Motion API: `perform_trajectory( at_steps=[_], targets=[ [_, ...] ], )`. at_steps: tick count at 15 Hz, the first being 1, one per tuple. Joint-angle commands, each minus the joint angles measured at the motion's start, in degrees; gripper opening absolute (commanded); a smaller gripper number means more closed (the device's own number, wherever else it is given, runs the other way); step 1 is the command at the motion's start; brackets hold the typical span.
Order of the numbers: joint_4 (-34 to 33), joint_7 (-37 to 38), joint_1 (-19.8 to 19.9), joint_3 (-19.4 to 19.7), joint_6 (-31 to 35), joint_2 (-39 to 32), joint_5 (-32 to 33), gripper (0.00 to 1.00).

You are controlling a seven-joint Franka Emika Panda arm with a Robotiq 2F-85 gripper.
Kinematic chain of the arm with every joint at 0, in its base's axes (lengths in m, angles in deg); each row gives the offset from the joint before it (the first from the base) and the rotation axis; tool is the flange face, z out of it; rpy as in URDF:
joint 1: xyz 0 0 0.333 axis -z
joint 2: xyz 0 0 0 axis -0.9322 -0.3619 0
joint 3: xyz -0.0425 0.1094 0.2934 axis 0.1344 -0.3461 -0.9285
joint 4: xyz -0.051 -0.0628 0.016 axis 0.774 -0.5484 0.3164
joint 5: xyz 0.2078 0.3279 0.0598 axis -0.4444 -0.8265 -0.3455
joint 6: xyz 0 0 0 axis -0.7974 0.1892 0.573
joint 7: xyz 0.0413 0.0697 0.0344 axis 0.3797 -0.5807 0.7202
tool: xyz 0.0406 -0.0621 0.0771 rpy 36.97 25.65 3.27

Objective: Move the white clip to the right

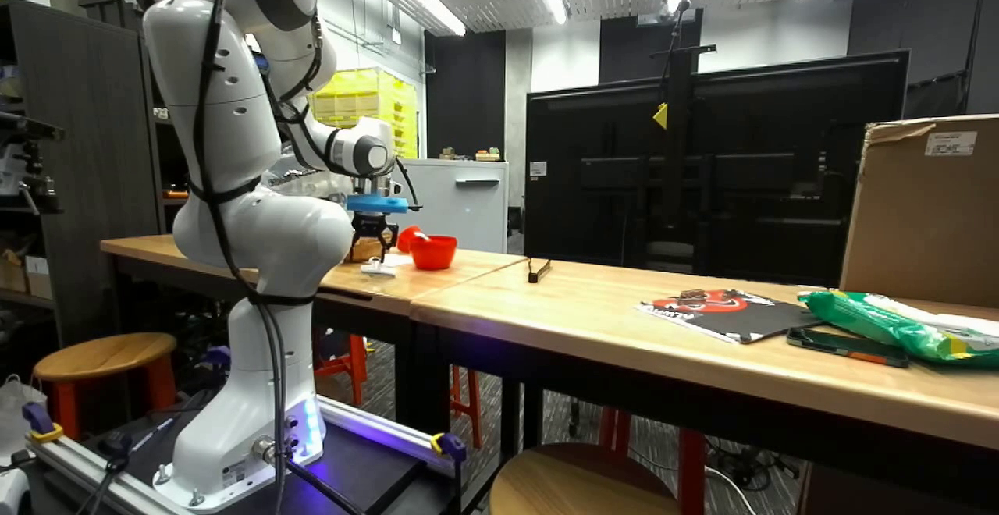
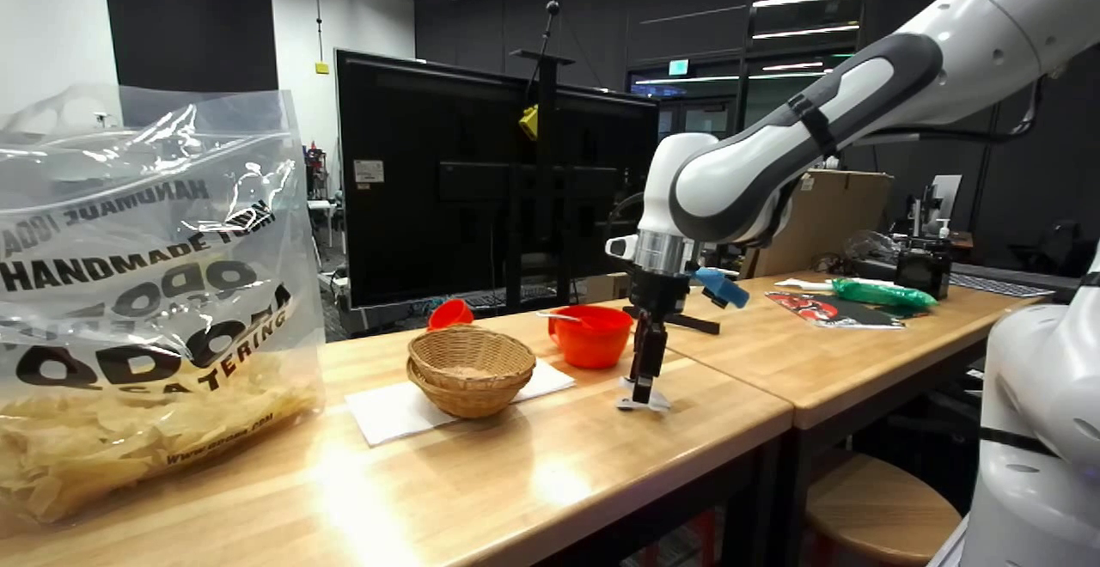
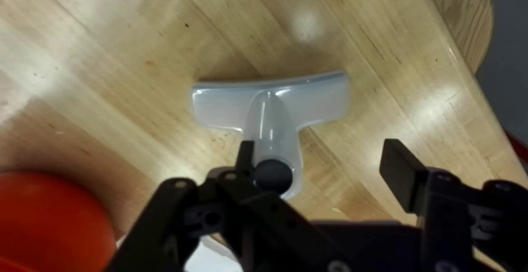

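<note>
A robot's gripper [image 3: 319, 160], fingers [image 3: 398, 169] parted and holding nothing, hangs over a white clip [image 3: 270, 115] lying on the wooden table [image 3: 136, 53], the clip's handle [image 3: 277, 142] sitting so close to one fingertip [image 3: 246, 154] that descending or closing off-centre could pin it down or knock it askew.

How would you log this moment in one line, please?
white clip: on table, not grasped | gripper: open, low at clip | contact: cannot tell | red bowl: near clip, apart
</note>
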Motion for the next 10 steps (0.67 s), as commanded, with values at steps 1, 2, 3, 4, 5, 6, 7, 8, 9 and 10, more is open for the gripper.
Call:
perform_trajectory(
  at_steps=[1,2,3,4,5,6,7,8,9,10],
  targets=[
    [0.1,-1.5,0.4,0.4,0.7,-0.1,-0.8,0.47],
    [0.1,-1.4,0.6,0.4,0.7,-0.1,-0.7,0.39],
    [0.0,-1.3,0.7,0.5,0.6,0.1,-0.7,0.30],
    [0.1,-1.4,0.9,0.6,0.8,0.1,-0.6,0.23],
    [0.1,-1.5,1.0,0.7,0.7,0.3,-0.6,0.16],
    [0.1,-1.5,1.2,0.7,0.6,0.4,-0.5,0.08],
    [0.1,-1.7,1.3,0.9,0.7,0.6,-0.5,0.01],
    [0.1,-1.7,1.4,0.9,0.6,0.7,-0.4,0.01],
    [0.0,-1.7,1.4,1.0,0.4,0.8,-0.4,0.00],
    [0.1,-1.7,1.4,1.0,0.4,0.9,-0.3,0.00]
  ],
)
